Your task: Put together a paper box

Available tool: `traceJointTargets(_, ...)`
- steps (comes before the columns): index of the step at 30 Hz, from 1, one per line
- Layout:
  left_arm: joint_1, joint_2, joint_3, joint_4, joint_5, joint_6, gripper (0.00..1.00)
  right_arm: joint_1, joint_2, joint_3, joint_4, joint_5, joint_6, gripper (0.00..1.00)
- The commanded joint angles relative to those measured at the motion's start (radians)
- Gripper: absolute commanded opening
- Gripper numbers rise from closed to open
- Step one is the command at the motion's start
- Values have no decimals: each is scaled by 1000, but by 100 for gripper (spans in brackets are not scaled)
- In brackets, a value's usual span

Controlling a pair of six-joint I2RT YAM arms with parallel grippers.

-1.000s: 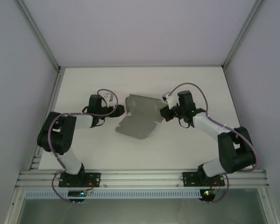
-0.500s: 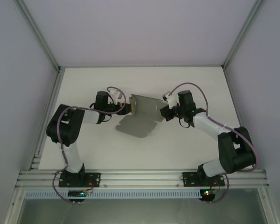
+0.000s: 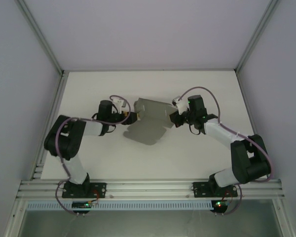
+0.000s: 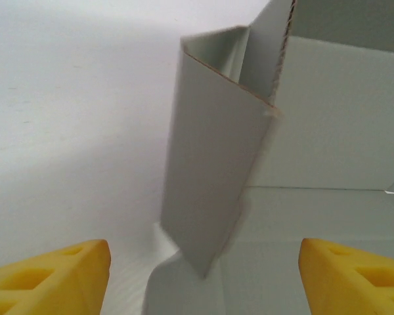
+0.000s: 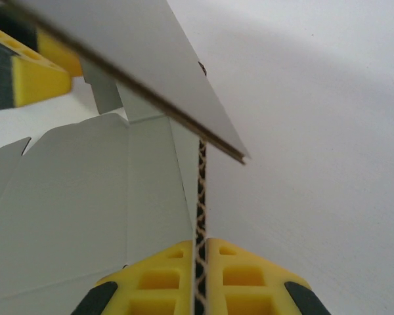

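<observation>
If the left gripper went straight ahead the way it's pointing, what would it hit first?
Probably the folded flap of the paper box: it stands dead ahead, centred between the open fingers of the left gripper, though how near is unclear.

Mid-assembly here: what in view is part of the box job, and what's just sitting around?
Job:
- paper box
- right pincer, shut on the box's edge
- left pincer, open, facing a flap

Not the job:
- table
- aluminium rail
</observation>
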Motion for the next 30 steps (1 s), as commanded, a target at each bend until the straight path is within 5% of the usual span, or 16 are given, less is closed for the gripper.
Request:
traceJointTargets(1, 0, -106, -6, -126, -114, 25, 76, 6, -41, -18, -20, 39, -16, 0)
traceJointTargets(11, -38, 13, 171, -198, -85, 89, 68, 10, -36, -30, 7, 31, -9, 0)
traceJointTargets(18, -67, 82, 235, -216, -180, 127, 31, 16, -39, -37, 16, 8, -12, 2)
traceJointTargets(20, -78, 80, 236, -216, -206, 131, 2, 15, -38, -29, 2, 30, 0, 12)
traceJointTargets(22, -91, 60, 225, -222, -264, 147, 0, 12, -51, -20, -27, 50, 11, 23)
traceJointTargets(25, -117, 23, 214, -259, -368, 192, 0, 9, -111, -2, -87, 151, -8, 71)
traceJointTargets(28, -140, -6, 195, -262, -413, 235, 0, 14, -173, 44, -148, 341, -85, 98)
traceJointTargets(30, -157, -19, 182, -247, -418, 267, 0, 16, -186, 96, -211, 365, -128, 99)
